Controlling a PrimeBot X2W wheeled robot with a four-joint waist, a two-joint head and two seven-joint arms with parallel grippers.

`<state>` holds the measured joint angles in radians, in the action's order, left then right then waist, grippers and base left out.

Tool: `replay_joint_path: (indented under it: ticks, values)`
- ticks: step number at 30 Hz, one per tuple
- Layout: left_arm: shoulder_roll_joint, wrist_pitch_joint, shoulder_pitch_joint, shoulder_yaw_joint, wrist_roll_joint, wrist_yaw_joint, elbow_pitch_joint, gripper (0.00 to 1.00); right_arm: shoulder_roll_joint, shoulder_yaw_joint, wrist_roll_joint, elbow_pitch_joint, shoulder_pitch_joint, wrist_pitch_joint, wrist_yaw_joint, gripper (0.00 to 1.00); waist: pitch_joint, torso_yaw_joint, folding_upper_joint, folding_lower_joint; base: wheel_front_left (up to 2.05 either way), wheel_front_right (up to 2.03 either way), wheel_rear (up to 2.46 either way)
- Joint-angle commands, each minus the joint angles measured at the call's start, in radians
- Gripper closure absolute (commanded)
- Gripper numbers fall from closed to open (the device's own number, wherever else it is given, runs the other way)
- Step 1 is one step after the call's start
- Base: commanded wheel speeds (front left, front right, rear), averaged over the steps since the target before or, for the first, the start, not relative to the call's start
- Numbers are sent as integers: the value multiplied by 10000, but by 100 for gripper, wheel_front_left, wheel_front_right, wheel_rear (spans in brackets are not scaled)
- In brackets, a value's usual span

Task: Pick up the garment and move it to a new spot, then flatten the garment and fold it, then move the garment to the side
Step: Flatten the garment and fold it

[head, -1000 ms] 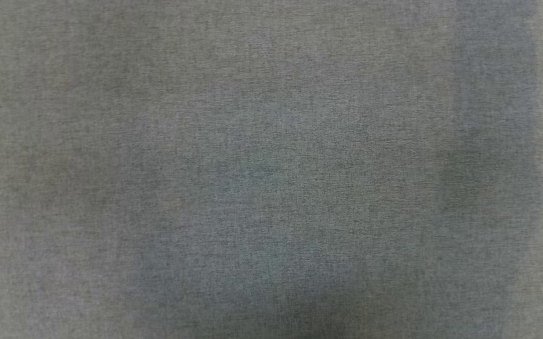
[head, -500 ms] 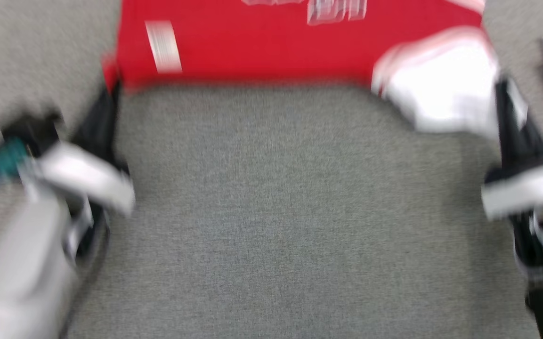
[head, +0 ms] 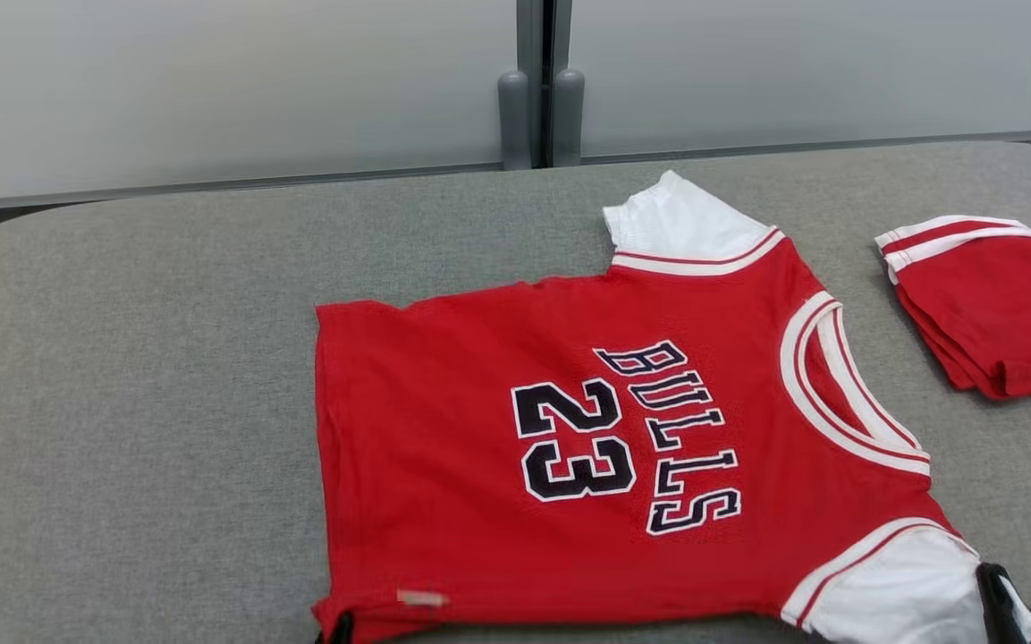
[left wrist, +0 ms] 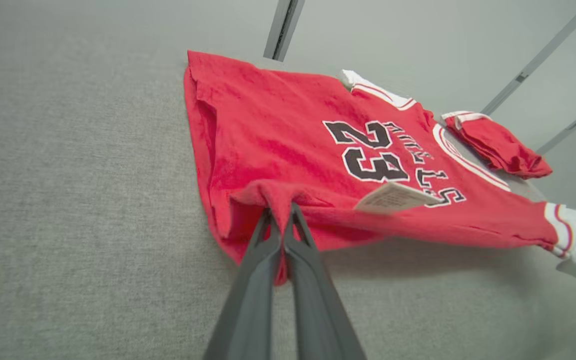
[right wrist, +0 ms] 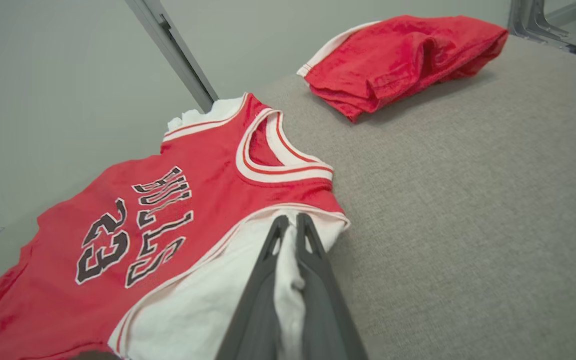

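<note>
The garment point(head: 569, 447) is a red jersey with "BULLS 23" and white sleeves, spread on the grey padded table point(head: 122, 376) with its neck to the right. In the left wrist view my left gripper point(left wrist: 281, 212) is shut on the near corner of the red hem point(left wrist: 273, 192), which bunches up and lifts between the fingers. My right gripper point(right wrist: 290, 222) is shut on the near white sleeve point(right wrist: 208, 305). In the head view the right gripper's dark fingers point(head: 1002, 604) show at that sleeve, at the bottom edge. A white label point(left wrist: 392, 197) sticks out at the jersey's near side edge.
A second red piece with white trim point(head: 989, 304) lies folded at the table's right, apart from the jersey. A pale wall panel with two grey posts point(head: 540, 107) stands behind the table's far edge. Bare grey surface stretches to the jersey's left.
The head camera has swung up, from bare grey cloth, past a blurred view of both arms at the jersey's near edge, to the whole jersey. Both grippers stay shut on it.
</note>
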<state>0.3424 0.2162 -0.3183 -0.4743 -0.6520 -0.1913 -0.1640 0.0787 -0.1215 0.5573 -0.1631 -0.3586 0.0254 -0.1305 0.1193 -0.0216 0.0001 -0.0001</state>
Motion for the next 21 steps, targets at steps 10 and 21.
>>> replay_joint_path:
  ticks: [10,21]
  values:
    - [620,-2047,2676,295,-401,330,-788,100,533,165,-577,437,3327,1684,-3,100,1316,318,-1,1,0,0,0]
    - [281,-3546,4746,146,-655,125,1025,19,1253,637,-1369,2763,6396,2451,-3,0,1985,479,-1,1,0,0,0]
